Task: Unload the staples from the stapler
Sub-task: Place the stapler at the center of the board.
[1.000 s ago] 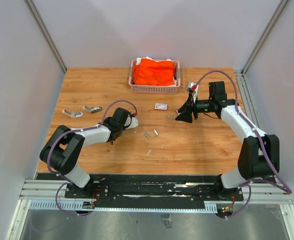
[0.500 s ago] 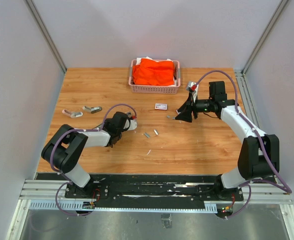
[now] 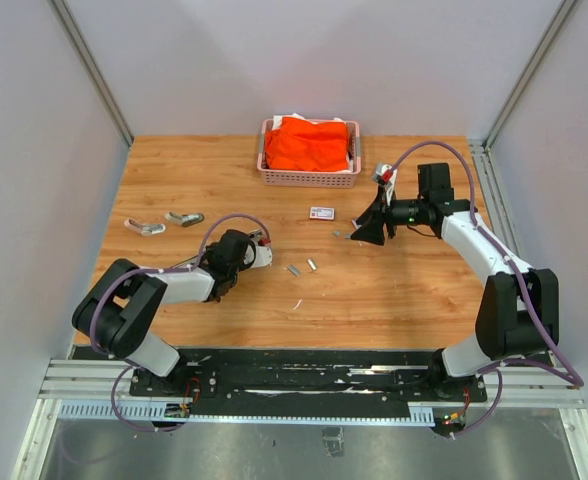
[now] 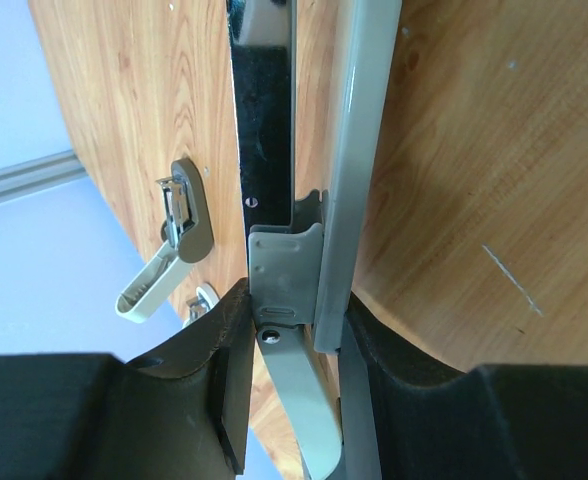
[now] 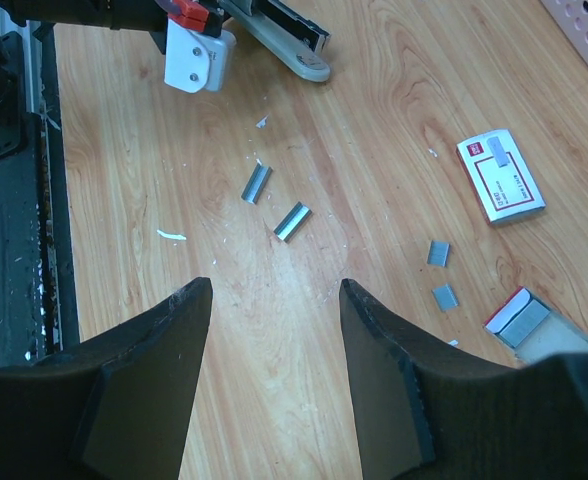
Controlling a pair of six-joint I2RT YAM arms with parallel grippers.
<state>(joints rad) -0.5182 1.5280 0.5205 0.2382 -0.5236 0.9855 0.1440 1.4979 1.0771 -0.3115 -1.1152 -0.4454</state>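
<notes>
Grip first: left gripper (image 4: pixel 294 335) clenched on the stapler (image 4: pixel 274 270), pressing its grey arm and hinge block from both sides. Held low over the table (image 3: pixel 174 170), long axis running away from the wrist toward the table's middle, black magazine rail splayed apart from the grey arm. Cannot tell whether any strip is left in that rail.

Outward from there: staples (image 5: pixel 256 183) out on the wood, two short silvery strips side by side just beyond the stapler's nose, a few smaller bits farther on near a small white box (image 5: pixel 500 175) with a red label. From above, strips lying between the two arms, to the right of the left gripper and to the left of the right gripper (image 5: pixel 274 290). About equally near to both, by the look of it.

Right gripper released, jaws wide, holding nothing, hovering with the strips straight ahead of its opening.

Next move, as a guess, hinging on the stapler's nose pointing at those strips: anything slid or shaken from the rail likely landing among them.

Farther out: two other staplers (image 3: pixel 146 227) close together at the left, a pink basket (image 3: pixel 309 182) at the far edge.
</notes>
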